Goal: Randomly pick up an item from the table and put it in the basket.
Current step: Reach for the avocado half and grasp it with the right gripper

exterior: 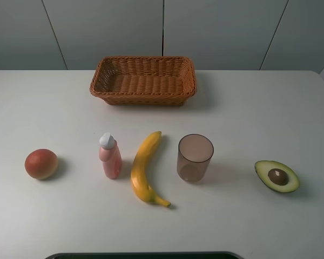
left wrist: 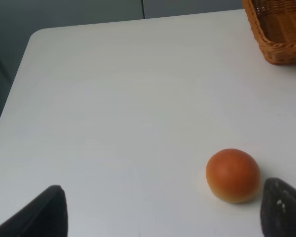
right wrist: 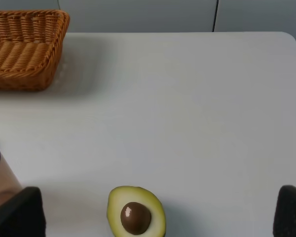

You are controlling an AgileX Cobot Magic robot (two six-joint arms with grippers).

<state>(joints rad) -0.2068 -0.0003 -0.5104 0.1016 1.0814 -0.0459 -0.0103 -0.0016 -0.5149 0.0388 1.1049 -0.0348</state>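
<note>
The halved avocado [exterior: 277, 176] lies cut side up on the white table [exterior: 248, 108] at the front right, with its brown pit showing. It also shows in the right wrist view [right wrist: 135, 216], between and just ahead of my right gripper's [right wrist: 155, 213] wide-apart fingers [right wrist: 19, 215]; nothing is held. The wicker basket [exterior: 143, 79] stands empty at the back centre. My left gripper [left wrist: 165, 211] is open and empty, its fingers [left wrist: 282, 210] low over the table's left side. Neither gripper shows in the exterior high view.
In a row across the front lie a round red-orange fruit [exterior: 41, 163], a pink bottle with a white cap [exterior: 109, 156], a yellow banana [exterior: 144, 168] and a translucent brown cup [exterior: 194, 157]. The red-orange fruit [left wrist: 233, 175] sits near the left gripper's finger.
</note>
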